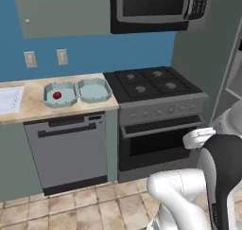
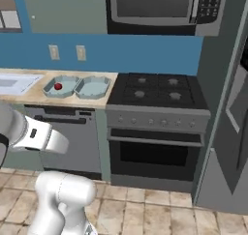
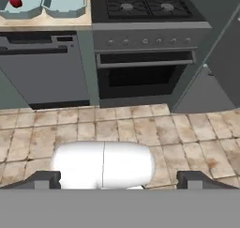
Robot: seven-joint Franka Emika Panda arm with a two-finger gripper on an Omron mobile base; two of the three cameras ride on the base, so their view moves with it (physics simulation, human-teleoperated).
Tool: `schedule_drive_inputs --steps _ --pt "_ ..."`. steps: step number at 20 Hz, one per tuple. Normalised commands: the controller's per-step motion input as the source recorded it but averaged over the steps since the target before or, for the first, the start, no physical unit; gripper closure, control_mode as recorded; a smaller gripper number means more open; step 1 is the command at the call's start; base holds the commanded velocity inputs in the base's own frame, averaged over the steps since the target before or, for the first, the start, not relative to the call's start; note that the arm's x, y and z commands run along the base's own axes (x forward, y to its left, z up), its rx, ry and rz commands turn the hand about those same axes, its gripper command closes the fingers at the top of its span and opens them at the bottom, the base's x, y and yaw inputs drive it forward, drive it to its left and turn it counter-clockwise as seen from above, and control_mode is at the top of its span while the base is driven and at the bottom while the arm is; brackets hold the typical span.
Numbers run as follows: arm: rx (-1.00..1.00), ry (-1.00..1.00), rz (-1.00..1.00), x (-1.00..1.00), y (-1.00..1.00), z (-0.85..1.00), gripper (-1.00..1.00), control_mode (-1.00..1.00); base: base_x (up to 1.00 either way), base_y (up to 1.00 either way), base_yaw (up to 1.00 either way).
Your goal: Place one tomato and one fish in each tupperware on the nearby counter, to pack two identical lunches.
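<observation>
Tomato waits in the tupperware farther from the stove, tool wide and empty.

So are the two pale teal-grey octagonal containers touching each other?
Touching: in the left base view the pale teal-grey container with the red tomato meets the empty teal-grey container rim to rim, no counter between.

base views: behind the arm, left and right, both facing the stove and counter
hand view: high, looking down over floor tiles and the oven
</observation>
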Motion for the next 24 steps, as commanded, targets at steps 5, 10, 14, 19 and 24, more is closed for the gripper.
schedule_drive_inputs --steps 5,10,14,19,24 --pt "0.00 0.00 0.00 0.00 0.00 0.00 -1.00 1.00 -0.65 -1.00 -0.17" --pt "0.00 0.00 0.00 0.00 0.00 0.00 -1.00 1.00 -0.26 -1.00 -0.15" --pt "0.00 0.00 0.00 0.00 0.00 0.00 -1.00 1.00 0.00 -1.00 -0.14" --pt "0.00 0.00 0.00 0.00 0.00 0.00 -1.00 1.00 0.09 -1.00 -0.10" --pt "0.00 0.00 0.00 0.00 0.00 0.00 -1.00 1.00 0.24 -1.00 -0.03"
